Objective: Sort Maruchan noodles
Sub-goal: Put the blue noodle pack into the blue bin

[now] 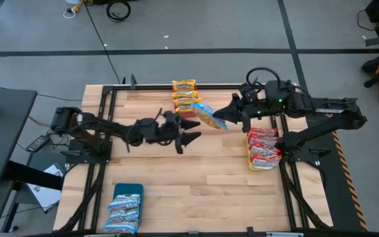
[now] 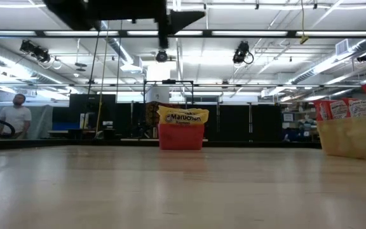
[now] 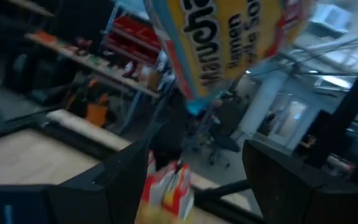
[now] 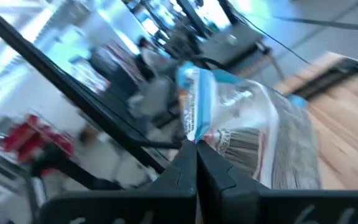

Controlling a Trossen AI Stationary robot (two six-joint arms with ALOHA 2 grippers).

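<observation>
A Maruchan noodle packet (image 1: 208, 114) with blue edges and a yellow front hangs in the air over the middle of the table, with my right gripper (image 1: 224, 119) shut on it. The right wrist view shows its grey-white back (image 4: 253, 137). My left gripper (image 1: 197, 130) stands open just to the packet's left and touches nothing. In the left wrist view the packet (image 3: 229, 43) is ahead of and above the fingers (image 3: 104, 186). My right gripper pinches the packet's end seam (image 4: 199, 135) between its two shut fingers. They come about level from the table's right side. The packet sticks out beyond the fingertips toward the left gripper, tilted and lifted clear of the table.
A red tray (image 2: 182, 138) with yellow packets (image 1: 184, 92) stands at the far middle. A yellow tray (image 2: 354, 137) with red packets (image 1: 263, 148) is at the right. A blue tray (image 1: 129, 189) with blue packets is at the near left. People show in the room behind.
</observation>
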